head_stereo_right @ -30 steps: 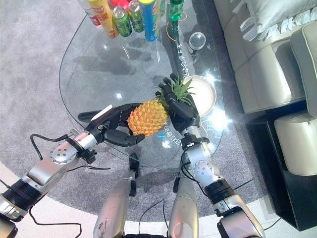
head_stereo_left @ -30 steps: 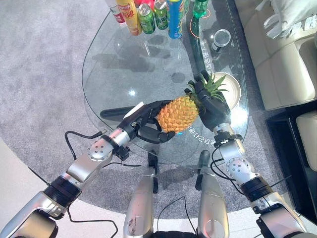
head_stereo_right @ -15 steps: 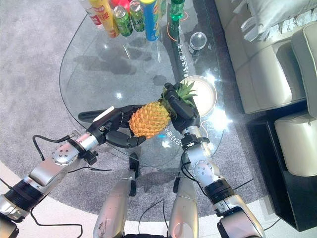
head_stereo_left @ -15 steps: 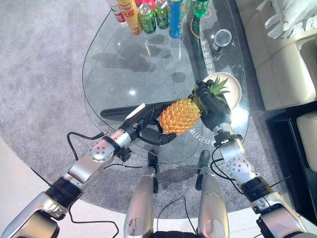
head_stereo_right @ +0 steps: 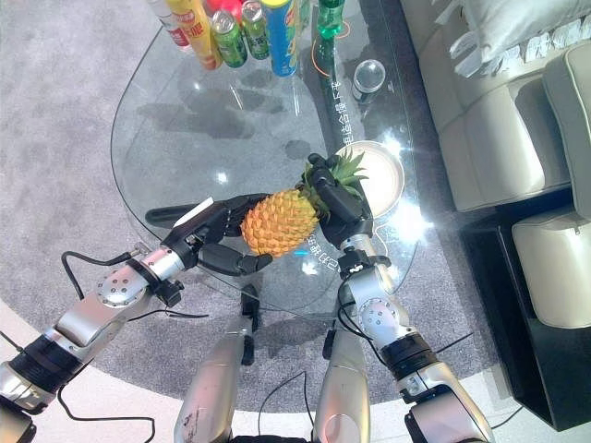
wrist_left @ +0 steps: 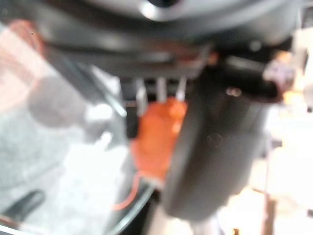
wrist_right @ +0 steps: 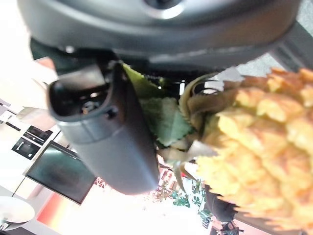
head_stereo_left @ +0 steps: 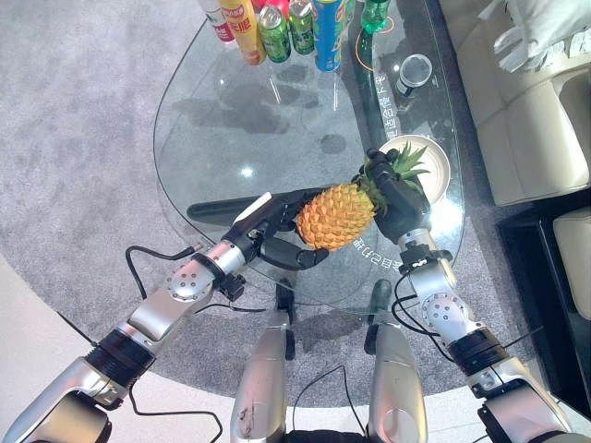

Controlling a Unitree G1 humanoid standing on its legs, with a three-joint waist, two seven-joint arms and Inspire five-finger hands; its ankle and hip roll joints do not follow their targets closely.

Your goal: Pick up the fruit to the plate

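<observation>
Glass table (head_stereo_left: 212, 138), wide and oval, carrying everything else. Sofa (head_stereo_left: 517, 101) just past the table's right edge. Row of bottles and cans (head_stereo_left: 277, 28) at the table's far end, well apart from the work.

Pineapple (head_stereo_left: 336, 215) held lying sideways above the table's near edge, crown toward the plate (head_stereo_left: 441, 159), so probably mid-carry and not yet set down. Held in two hands, likely because it is being passed from the left hand to the right.

Left hand (head_stereo_left: 273, 235) cupped under and against the pineapple's base end, fingers curled round the body to take the weight. Right hand (head_stereo_left: 399, 201) closed round the pineapple's leafy crown; green leaves pressed against the thumb (wrist_right: 105, 132) in the right wrist view, serving as a handle to take it by.

Plate just beyond the pineapple's crown, near the table's right edge, white and bare. Small glass (head_stereo_left: 413, 71) beyond the plate, toward the table's far end.
</observation>
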